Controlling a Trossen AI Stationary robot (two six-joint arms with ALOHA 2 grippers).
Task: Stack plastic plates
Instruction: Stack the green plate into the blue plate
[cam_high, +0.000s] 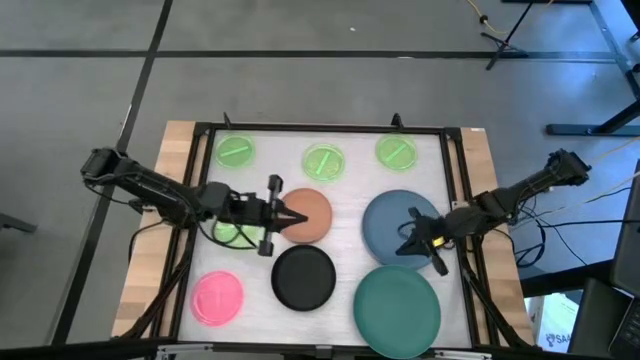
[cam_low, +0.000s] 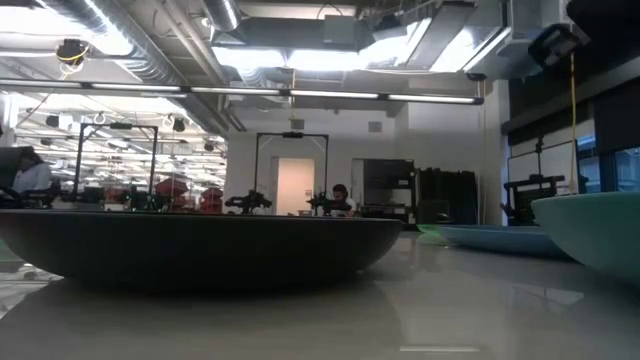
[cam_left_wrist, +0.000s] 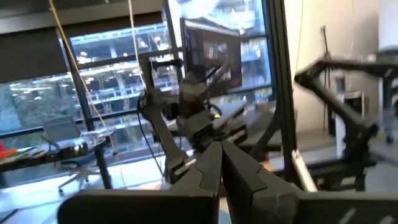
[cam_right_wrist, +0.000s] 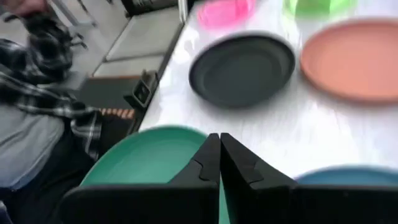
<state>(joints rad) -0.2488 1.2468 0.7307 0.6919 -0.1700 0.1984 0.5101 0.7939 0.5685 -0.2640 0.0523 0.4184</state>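
Nine plates lie flat on the white table. In the high view I see three lime-green plates (cam_high: 235, 151), (cam_high: 324, 161), (cam_high: 396, 151) in the far row and a fourth (cam_high: 230, 233) half hidden under my left arm. There are also the tan-orange plate (cam_high: 314, 216), black plate (cam_high: 304, 277), pink plate (cam_high: 217, 297), slate-blue plate (cam_high: 397, 225) and teal-green plate (cam_high: 397, 310). My left gripper (cam_high: 303, 218) is shut and points right over the tan-orange plate's left part. My right gripper (cam_high: 401, 249) (cam_right_wrist: 219, 146) is shut over the slate-blue plate's near edge, pointing left.
A dark frame (cam_high: 320, 130) borders the table, with wooden strips (cam_high: 160, 210) outside it. A person in a plaid shirt (cam_right_wrist: 37, 74) stands at the near edge by the teal-green plate (cam_right_wrist: 146, 158). Bare table (cam_right_wrist: 292, 118) lies between the black plate (cam_right_wrist: 242, 62) and the tan-orange plate (cam_right_wrist: 354, 59).
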